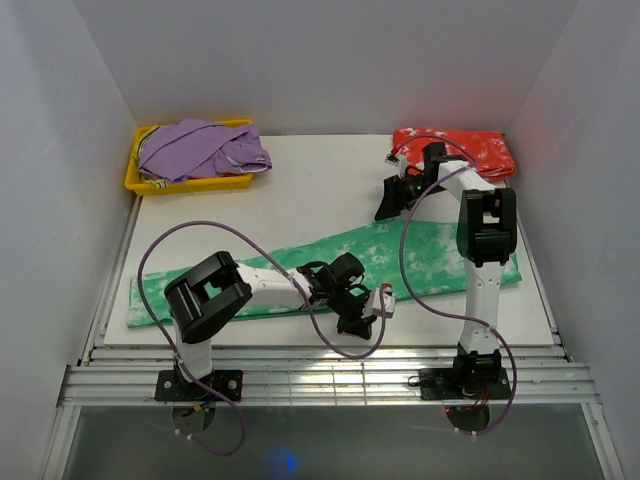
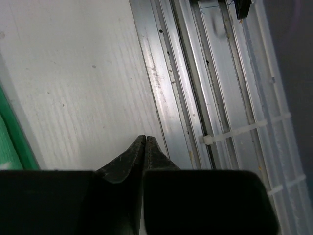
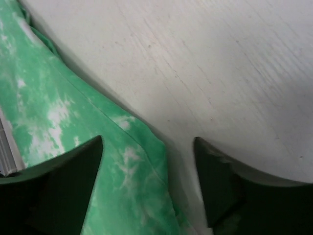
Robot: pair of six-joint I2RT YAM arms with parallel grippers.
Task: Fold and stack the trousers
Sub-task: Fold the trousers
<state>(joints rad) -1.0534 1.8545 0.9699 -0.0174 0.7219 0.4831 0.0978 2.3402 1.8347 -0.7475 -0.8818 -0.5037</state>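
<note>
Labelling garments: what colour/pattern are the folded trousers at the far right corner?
The folded trousers are red-orange with white blotches; clearest in the top external view.

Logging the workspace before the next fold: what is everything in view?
table: one, white, fills the middle
bin: one, yellow, far left corner
purple garment: one, purple, heaped in the bin
green trousers: one, green with white blotches, laid out long, left to right
red-orange trousers: one, red-orange with white blotches, folded, far right corner
rails: several, aluminium, near edge
arms: two, black and white, near edge
cables: two, purple, looping off the arms
left pincer: one, black, shut, empty, by the rails
right pincer: one, black, open over the green trousers' edge
</note>
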